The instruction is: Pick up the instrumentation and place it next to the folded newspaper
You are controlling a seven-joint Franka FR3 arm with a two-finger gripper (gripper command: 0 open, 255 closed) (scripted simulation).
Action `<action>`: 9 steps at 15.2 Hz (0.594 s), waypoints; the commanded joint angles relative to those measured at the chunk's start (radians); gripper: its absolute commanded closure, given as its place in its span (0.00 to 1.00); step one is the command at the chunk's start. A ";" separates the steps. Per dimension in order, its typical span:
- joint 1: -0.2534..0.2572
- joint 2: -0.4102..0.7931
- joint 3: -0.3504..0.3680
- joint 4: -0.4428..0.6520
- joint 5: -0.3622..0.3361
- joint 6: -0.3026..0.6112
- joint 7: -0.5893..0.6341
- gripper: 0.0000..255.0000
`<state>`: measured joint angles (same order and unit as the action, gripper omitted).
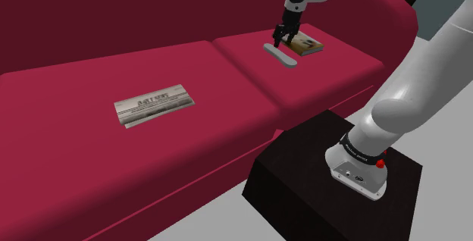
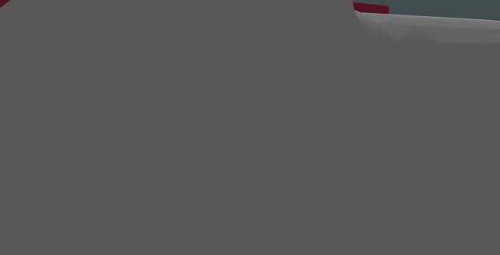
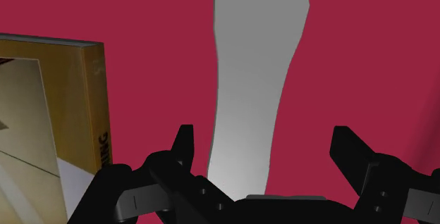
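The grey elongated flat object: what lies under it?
The grey elongated flat object rests on the dark red sofa cushion, beside a brown book. The black gripper, open, straddles one end. The cushion patch beneath it is covered.

The sofa (image 1: 76, 164) is crimson, instrument (image 3: 254, 82) plain grey, book (image 3: 97, 103) ochre, newspaper (image 1: 154, 104) printed off-white.

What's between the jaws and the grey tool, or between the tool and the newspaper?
Nothing visible. The gripper's jaws stand open over the grey tool, with nothing between them. The book lies beside the tool, on the side away from the newspaper. From tool to newspaper there is just bare red sofa cushion.
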<state>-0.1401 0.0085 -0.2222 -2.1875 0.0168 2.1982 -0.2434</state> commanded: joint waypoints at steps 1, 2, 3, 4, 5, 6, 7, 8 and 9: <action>-0.007 0.042 -0.006 0.008 0.018 0.029 -0.013 0.00; -0.007 0.049 -0.006 0.002 0.020 0.042 -0.015 0.00; -0.007 0.056 -0.005 -0.003 0.023 0.055 -0.017 0.00; -0.007 0.064 -0.005 -0.008 0.025 0.068 -0.019 0.00; -0.007 0.072 -0.005 -0.014 0.028 0.081 -0.021 0.00; -0.008 0.080 -0.004 -0.019 0.031 0.094 -0.023 0.00; -0.008 0.088 -0.004 -0.023 0.034 0.106 -0.025 0.00; -0.008 0.093 -0.004 -0.026 0.036 0.114 -0.026 0.00; -0.008 0.093 -0.004 -0.026 0.036 0.114 -0.026 0.00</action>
<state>-0.1478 0.0970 -0.2260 -2.2130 0.0510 2.3063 -0.2681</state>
